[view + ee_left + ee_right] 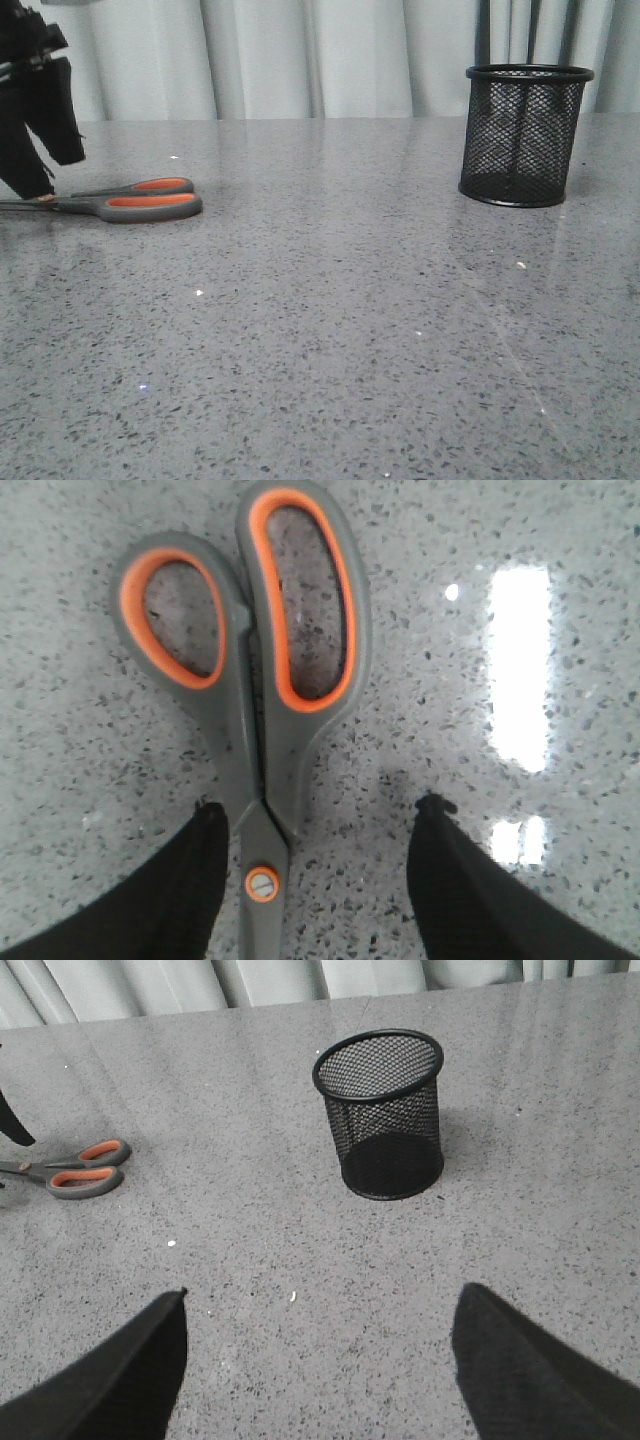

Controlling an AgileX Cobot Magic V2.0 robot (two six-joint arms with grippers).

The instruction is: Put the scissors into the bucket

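The scissors [135,201], grey handles lined orange, lie flat on the table at the far left, handles pointing right. They also show in the left wrist view [262,680] and the right wrist view [85,1171]. My left gripper [322,815] is open and low over them, its fingers straddling the pivot; one finger [195,880] sits right beside the blade, the other stands well apart. In the front view it shows at the left edge [40,170]. The bucket [523,135], a black mesh cup, stands upright at the far right [381,1112]. My right gripper [318,1305] is open, empty, well short of it.
The grey speckled table [330,330] spreads between the scissors and the bucket. Pale curtains [300,55] hang behind the table's far edge.
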